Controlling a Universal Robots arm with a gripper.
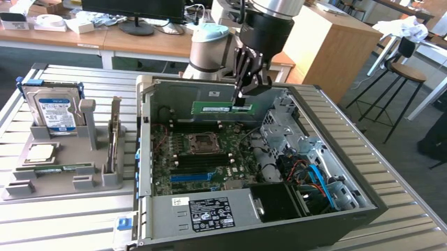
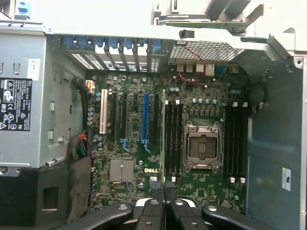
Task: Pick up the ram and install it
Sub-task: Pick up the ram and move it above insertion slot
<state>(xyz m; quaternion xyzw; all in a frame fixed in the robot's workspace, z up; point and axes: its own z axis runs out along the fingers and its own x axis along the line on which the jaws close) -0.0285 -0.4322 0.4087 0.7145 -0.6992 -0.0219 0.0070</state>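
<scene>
open-topped case (image 1: 175, 94), free air below end effector (image 1: 239, 102) to motherboard (image 1: 199, 167); drive cage (image 1: 283, 128), power supply (image 1: 202, 212) crowding sides

The tabletop (image 1: 63, 225) is formed of ribbed metal, the computer case (image 1: 175, 91) of matt grey sheet metal, the ram (image 1: 213, 107) of green circuit board.

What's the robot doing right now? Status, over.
Gripper shut on the ram. Ram held roughly level above the open computer case. Nothing seen between it and the motherboard.
</scene>
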